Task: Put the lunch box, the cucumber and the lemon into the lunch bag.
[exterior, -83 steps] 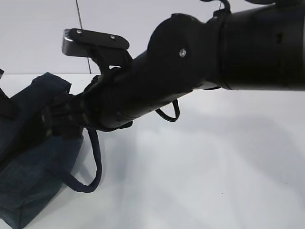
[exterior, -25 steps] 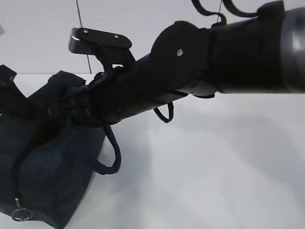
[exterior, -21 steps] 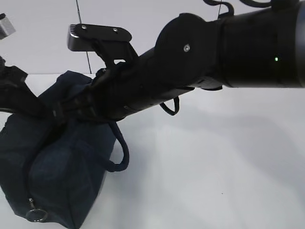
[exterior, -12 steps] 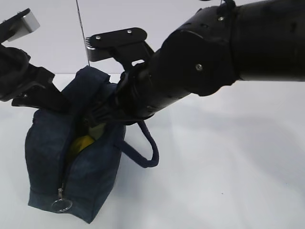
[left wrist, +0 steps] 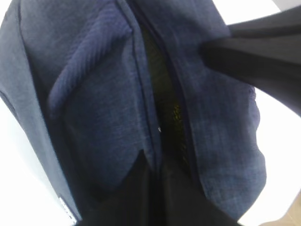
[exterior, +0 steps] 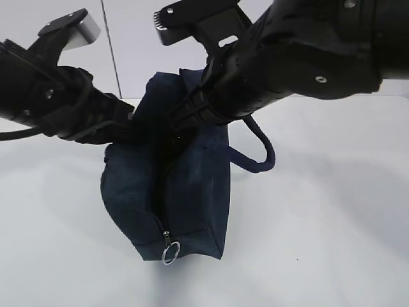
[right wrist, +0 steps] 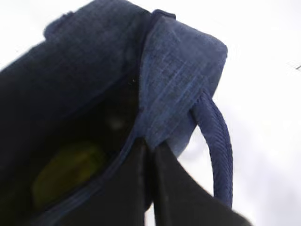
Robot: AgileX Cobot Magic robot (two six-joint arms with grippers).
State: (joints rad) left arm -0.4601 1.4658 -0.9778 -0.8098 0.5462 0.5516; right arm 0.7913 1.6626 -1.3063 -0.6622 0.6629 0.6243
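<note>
Two grippers clamp the lunch bag (exterior: 172, 192) at its top opening. The left gripper (left wrist: 153, 174) is closed on the fabric edge along one side of the zipper slit; the right gripper (right wrist: 149, 155) is pinched together on the opposite edge, beside a loop handle (right wrist: 221, 150). The bag stands upright on the white table (exterior: 319, 243), its metal ring pull (exterior: 169, 256) hanging at the near end. A yellow-green shape (right wrist: 68, 172), probably the lemon, lies inside the bag. Lunch box and cucumber cannot be made out.
</note>
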